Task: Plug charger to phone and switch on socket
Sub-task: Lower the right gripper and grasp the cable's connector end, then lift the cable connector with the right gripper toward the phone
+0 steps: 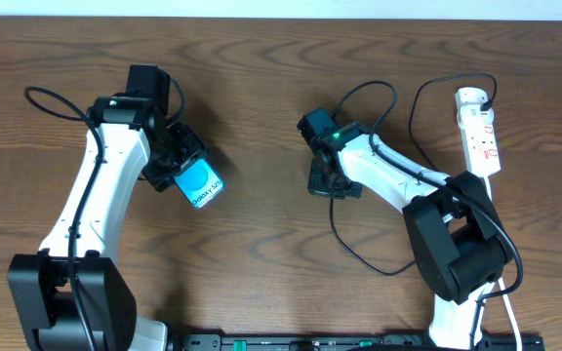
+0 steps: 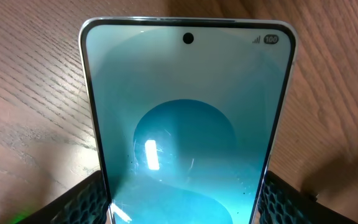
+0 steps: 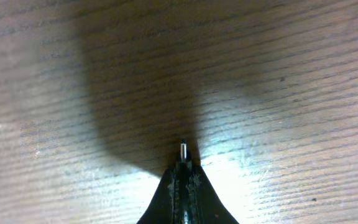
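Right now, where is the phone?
Overhead view, left side: the phone sits clamped in the left gripper, far from the power strip at the right.

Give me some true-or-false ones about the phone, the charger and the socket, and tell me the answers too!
1. The left gripper holds the phone. True.
2. The phone's screen is dark. False: it glows blue.
3. The right gripper is shut on the charger, whose small tip pokes out in front. True.
4. The charger is already in the phone. False: the tip and the phone are far apart, each in its own gripper.
5. The socket lies next to the left arm. False: it lies on the right side, by the right arm.
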You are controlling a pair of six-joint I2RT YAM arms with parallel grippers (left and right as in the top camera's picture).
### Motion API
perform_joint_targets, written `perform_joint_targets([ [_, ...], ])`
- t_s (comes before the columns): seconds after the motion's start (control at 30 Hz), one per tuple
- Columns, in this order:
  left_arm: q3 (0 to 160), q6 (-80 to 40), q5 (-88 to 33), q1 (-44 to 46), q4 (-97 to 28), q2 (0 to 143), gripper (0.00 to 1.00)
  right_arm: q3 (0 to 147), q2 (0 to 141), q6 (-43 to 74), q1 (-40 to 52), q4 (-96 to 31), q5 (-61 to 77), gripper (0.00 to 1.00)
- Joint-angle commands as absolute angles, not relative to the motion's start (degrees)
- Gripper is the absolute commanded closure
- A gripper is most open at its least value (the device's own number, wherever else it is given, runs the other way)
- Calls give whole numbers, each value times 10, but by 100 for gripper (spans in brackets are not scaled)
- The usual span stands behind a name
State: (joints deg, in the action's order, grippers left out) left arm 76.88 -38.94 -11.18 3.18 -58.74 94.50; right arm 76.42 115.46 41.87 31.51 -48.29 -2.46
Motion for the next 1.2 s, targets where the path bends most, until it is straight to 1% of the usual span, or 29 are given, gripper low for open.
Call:
perform_joint_targets([
  [0.0, 770, -383, -104, 34, -591, 944, 93, 782, 1157, 362, 305, -488, 31, 99],
  [0.2, 770, -379, -104, 34, -591, 944, 93, 835, 1147, 306, 287, -527, 54, 99],
  [0.23, 770, -379, -104, 34, -591, 944, 93, 857, 1141, 278, 281, -542, 69, 99],
  [0.4, 770, -374, -104, 34, -591, 944, 93, 919, 1117, 147, 260, -573, 192, 99],
  [0.53, 770, -366, -104, 34, -591, 944, 93, 945, 1096, 22, 239, -599, 338, 99],
  [0.73, 770, -366, -104, 34, -591, 944, 93, 957, 1081, -140, 212, -663, 519, 99],
  [0.83, 770, -366, -105, 34, -591, 944, 92, 957, 1080, -191, 199, -691, 598, 99],
  [0.9, 770, -366, -116, 33, -590, 944, 93, 957, 1080, -253, 194, -715, 672, 99],
  [1.0, 770, -350, -143, 33, -583, 944, 93, 957, 1080, -303, 194, -729, 725, 99],
  [1.17, 770, -292, -246, 33, -554, 944, 93, 957, 1080, -314, 196, -730, 787, 98],
])
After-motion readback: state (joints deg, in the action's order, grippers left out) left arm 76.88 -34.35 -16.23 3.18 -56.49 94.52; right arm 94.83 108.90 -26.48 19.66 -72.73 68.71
